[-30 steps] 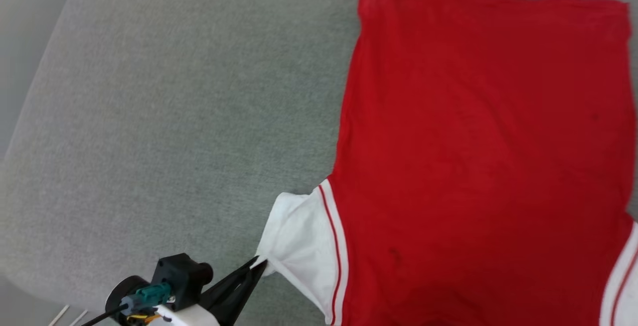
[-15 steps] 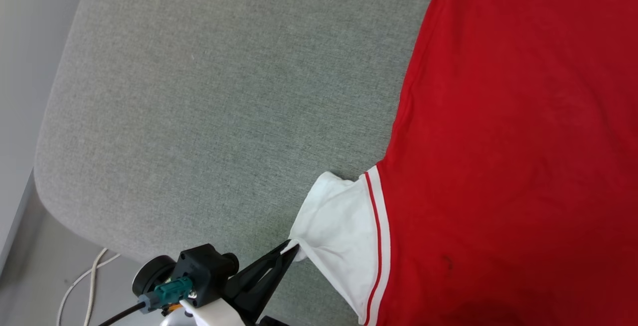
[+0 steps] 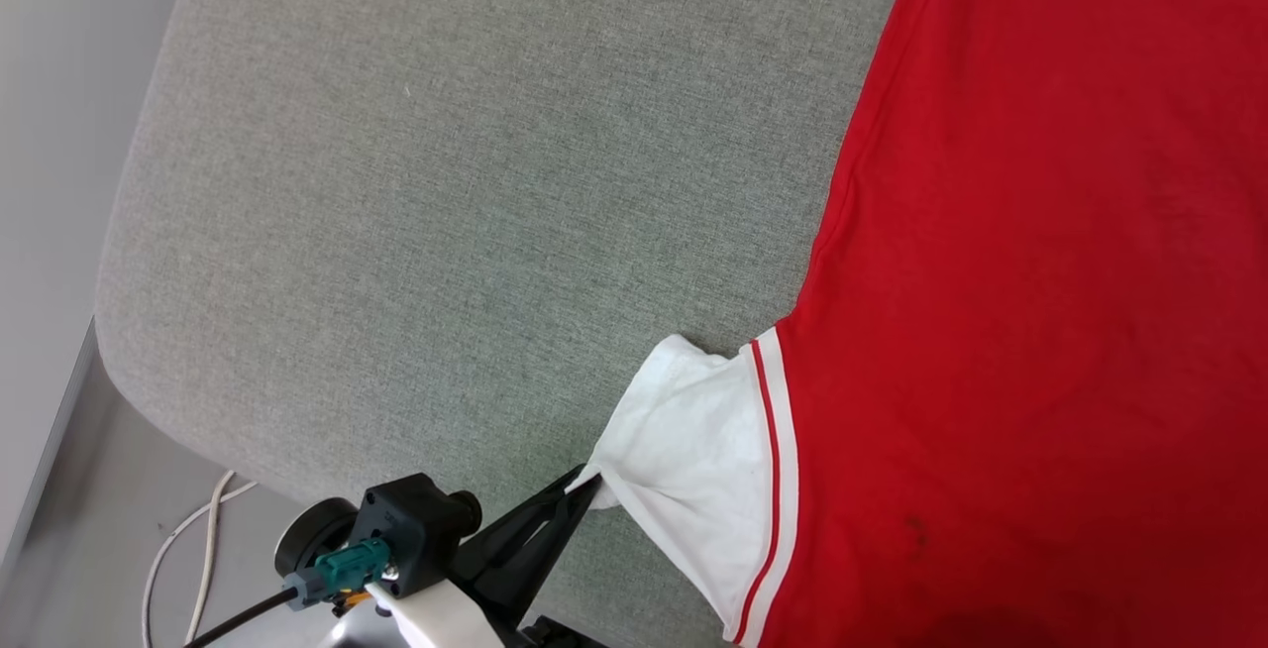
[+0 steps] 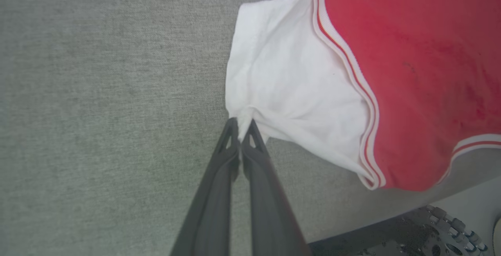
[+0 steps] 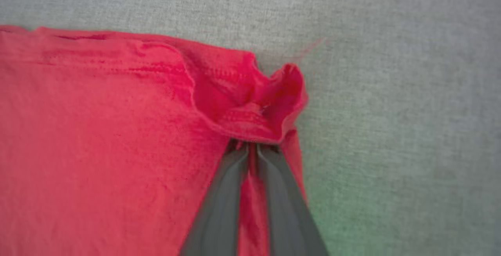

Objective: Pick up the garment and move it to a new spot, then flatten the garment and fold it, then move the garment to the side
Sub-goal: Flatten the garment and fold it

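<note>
The grey woven fabric-covered surface (image 3: 446, 232) lies bare across the left and middle of the head view. That leaves a broad stretch of open room between its rounded near-left corner and the red jersey garment with white short sleeves (image 3: 1040, 281). The surface's left edge slants down that view; beyond it is pale grey floor (image 3: 89, 549), with a thin white cable (image 3: 203, 549) looped on it near the corner. The near edge passes just below the left gripper (image 3: 584, 480).

The garment lies spread on the right part of the surface and runs off the head view at the top, right and bottom. Its left side edge slants down to the armpit, where one white sleeve (image 3: 693, 460), bordered by red-and-white striped trim, juts out to the left. The red body looks smooth, with a few faint dark marks.

The left gripper's fingers are pressed together on the sleeve's outer corner, and the white cloth is drawn to a small point with creases fanning from the pinch.

In the slightly blurred right wrist view, the right gripper (image 5: 252, 146) has its fingers nearly together on a red hem corner, with a strip of red between them. The cloth is bunched into a ruffled fold just ahead of the tips, and bare grey surface lies above and to the right of that corner
</note>
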Controlling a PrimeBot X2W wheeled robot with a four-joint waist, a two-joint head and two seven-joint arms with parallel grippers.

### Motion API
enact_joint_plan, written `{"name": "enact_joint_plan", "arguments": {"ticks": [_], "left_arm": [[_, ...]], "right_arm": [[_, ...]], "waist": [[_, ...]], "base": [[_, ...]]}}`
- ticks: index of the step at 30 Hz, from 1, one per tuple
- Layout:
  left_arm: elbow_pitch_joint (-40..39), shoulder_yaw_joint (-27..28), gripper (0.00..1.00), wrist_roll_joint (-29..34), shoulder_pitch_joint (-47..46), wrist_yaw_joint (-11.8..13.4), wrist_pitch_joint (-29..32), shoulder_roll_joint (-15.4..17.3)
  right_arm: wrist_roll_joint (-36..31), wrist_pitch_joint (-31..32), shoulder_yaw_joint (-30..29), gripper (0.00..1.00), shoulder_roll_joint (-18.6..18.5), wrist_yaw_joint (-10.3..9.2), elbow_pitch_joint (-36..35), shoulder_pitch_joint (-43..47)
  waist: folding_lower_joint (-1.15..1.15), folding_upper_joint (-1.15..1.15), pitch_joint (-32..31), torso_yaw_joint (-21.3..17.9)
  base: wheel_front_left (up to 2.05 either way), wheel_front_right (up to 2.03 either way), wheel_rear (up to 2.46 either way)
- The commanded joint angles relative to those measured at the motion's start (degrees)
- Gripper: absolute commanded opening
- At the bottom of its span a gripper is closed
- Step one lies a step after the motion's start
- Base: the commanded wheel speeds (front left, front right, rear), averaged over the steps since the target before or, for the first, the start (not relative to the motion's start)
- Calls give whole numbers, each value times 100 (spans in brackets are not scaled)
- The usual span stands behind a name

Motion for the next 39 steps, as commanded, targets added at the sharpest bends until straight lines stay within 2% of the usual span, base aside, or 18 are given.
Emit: {"name": "enact_joint_plan", "arguments": {"ticks": [1,9,15,19,28,39], "left_arm": [[26,13,0,-30,-68,17,-43,-15],[92,75,0,62,-53,102,-47,104],[137,109,0,18,125,220,10,200],[166,171,0,15,232,342,29,283],[225,371,0,-297,698,607,-45,426],[425,498,0,-613,1091,758,-248,318]], "right_arm": [[-15,55,11,0,64,-2,154,335],[68,-68,-111,0,134,-3,165,749],[251,-220,-434,0,460,-3,224,1400],[553,-397,-267,0,462,-3,156,2016],[1400,-849,377,0,466,-2,-453,3649],[1945,-1228,284,0,736,-2,-1365,5377]], "waist": [[0,0,-41,-25],[0,0,-479,-373],[0,0,-1105,-809],[0,0,-1557,-1117],[0,0,-2382,-1774],[0,0,-2919,-2169]], "base": [[0,0,0],[0,0,0],[0,0,0],[0,0,0],[0,0,0],[0,0,0]]}}
